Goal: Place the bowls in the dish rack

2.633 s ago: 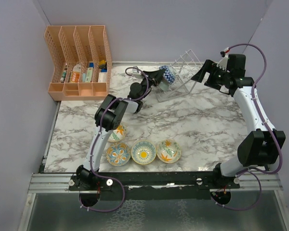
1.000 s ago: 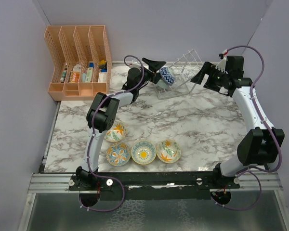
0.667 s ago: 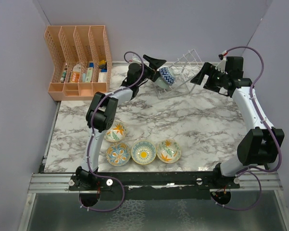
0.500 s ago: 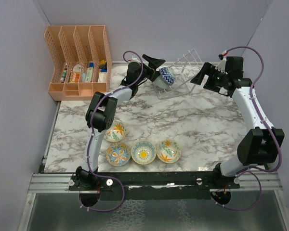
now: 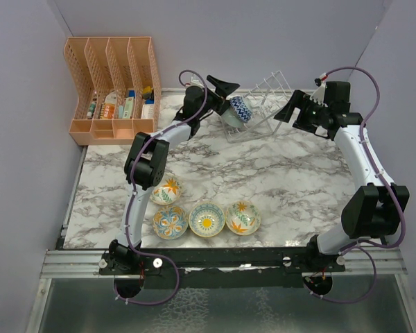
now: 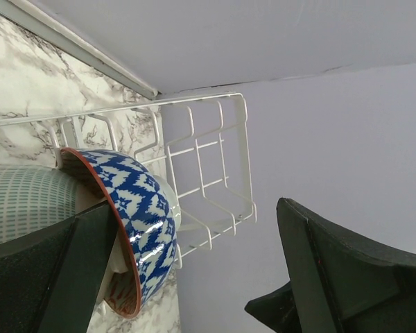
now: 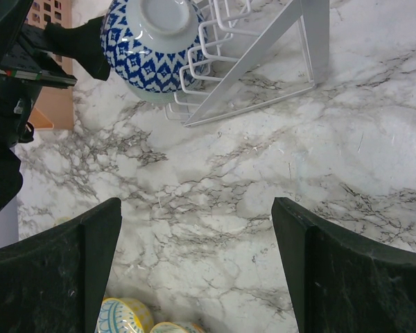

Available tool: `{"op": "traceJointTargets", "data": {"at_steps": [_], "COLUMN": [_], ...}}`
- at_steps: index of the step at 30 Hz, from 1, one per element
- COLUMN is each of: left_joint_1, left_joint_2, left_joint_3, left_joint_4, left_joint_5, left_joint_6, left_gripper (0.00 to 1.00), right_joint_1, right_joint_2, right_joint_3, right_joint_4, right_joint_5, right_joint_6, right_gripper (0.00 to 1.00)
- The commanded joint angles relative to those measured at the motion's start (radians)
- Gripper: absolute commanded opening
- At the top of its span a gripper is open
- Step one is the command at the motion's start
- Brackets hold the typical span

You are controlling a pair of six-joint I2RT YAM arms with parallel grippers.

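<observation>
Left wrist: blue bowl (image 6: 145,208) racked, far edge; glazed, prob slick, brittle, so I'd pinch rim. Left gripper (image 6: 187,222), right gripper (image 7: 194,208) both spread.

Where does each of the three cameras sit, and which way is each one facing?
Top external: fixed above and behind the bases, looking down on the table; left arm and right arm show whole.
Left wrist: at the table's far edge, looking through the open left gripper at the blue bowl in the dish rack.
Right wrist: above the far right, looking down through the open right gripper at marble.
Shared: both wrist views show that bowl and rack.
</observation>
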Motion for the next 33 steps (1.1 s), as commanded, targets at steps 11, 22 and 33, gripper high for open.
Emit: {"op": "traceJointTargets", "data": {"at_steps": [11, 22, 33], "left_joint_1": [0.003, 0.004, 0.012], "left_joint_2": [0.017, 0.013, 0.013], "left_joint_3": [0.105, 0.161, 0.221], "left_joint_4": [-0.093, -0.205, -0.354], "left_joint_5": [0.031, 0.031, 0.043], "left_joint_6": [0.067, 0.135, 0.197], "left_gripper": [0.99, 0.99, 0.99], "right_joint_1": [-0.004, -0.004, -0.003], "right_joint_2": [-0.011, -0.012, -0.019], "right_joint_3": [0.0, -0.006, -0.017], "right_joint_4": [0.008, 0.012, 0.017], "right_joint_5": [-0.023, -0.022, -0.023], "right_joint_6": [-0.008, -0.009, -0.007], "right_gripper": [0.89, 0.89, 0.89]}}
